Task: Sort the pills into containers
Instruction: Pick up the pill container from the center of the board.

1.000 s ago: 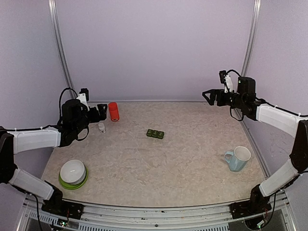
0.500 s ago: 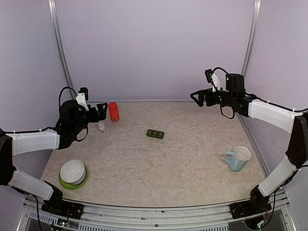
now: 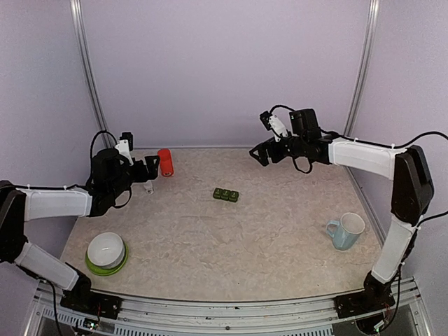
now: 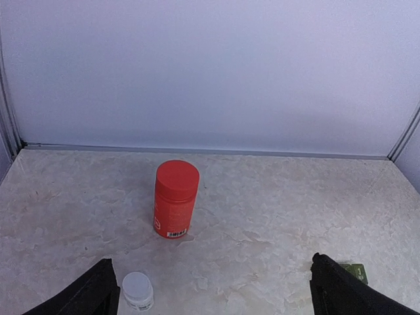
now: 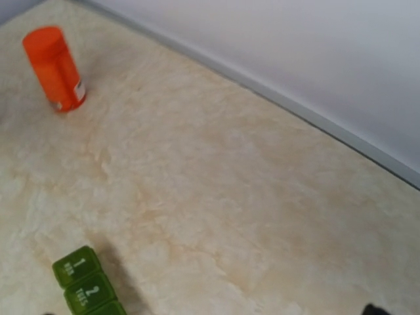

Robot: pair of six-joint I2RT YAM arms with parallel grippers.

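Over the last second the right tool (image 3: 259, 155) has swung in from the far right corner toward the middle of the counter (image 3: 280, 245). It now hangs above the back of it, its jaws spread wide and holding nothing. The green three-compartment pill organiser (image 3: 226, 194) lies on the counter nearer the arm bases and a little to the left of that tool. It has just entered the right wrist view at the lower left, with numbered lids that look shut. The left tool (image 3: 149, 168) has only edged forward. It is fully open and empty too, with the orange-red bottle (image 4: 176, 199) standing straight ahead of it and the small white bottle (image 4: 138, 291) just inside its left finger. No loose pills show anywhere, so sorting has probably not begun. The right arm seems to be heading for the organiser while the left lines up on a bottle.
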